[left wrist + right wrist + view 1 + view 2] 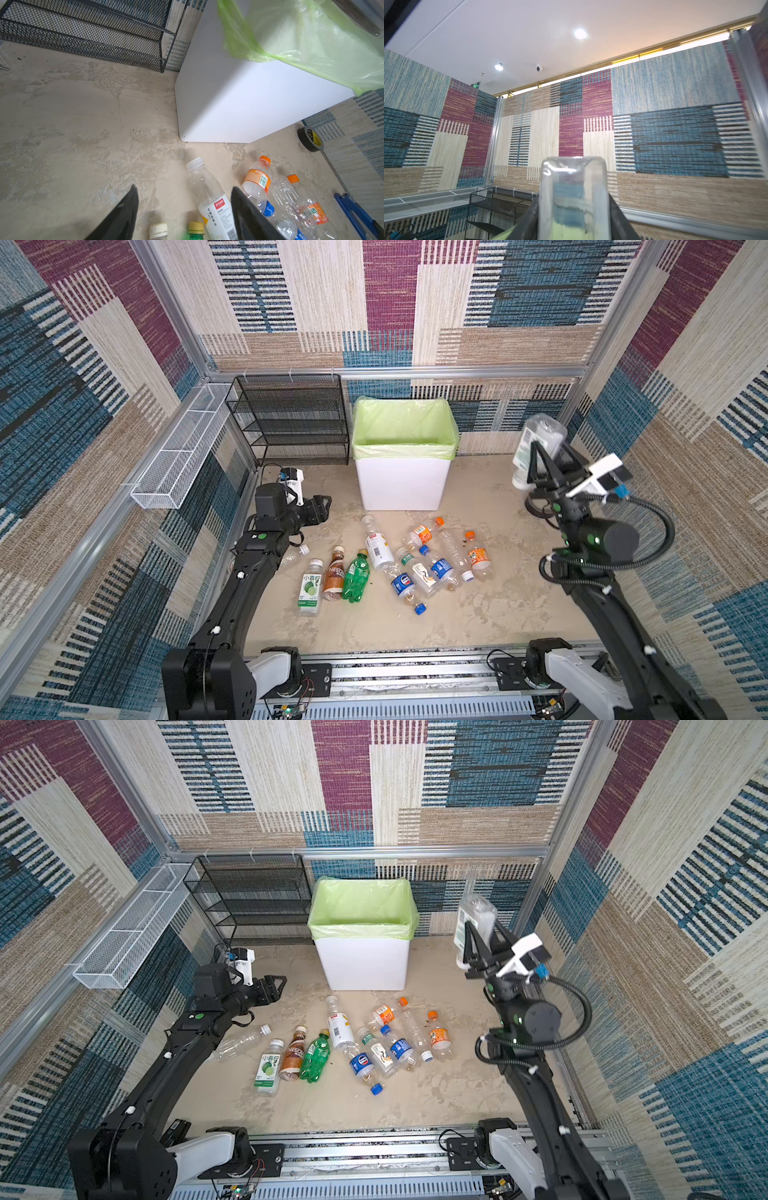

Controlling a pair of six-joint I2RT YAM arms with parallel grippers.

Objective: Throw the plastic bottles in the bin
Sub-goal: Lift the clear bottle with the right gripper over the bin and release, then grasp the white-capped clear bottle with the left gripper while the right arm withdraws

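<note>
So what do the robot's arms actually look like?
Both the left arm and right arm are matte black with white base joints, small green dots and white cable clips. A white camera with a blue plug sits at each wrist. The left pincer and right pincer have pointed black fingers. A ribbed black cable loops beside the right arm.

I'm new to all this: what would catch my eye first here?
The right gripper holds a clear bottle high in the air, to the right of the white bin with its pale green bag. On the floor before the bin lies a scatter of bottles, and the left gripper hangs open to their left.
</note>
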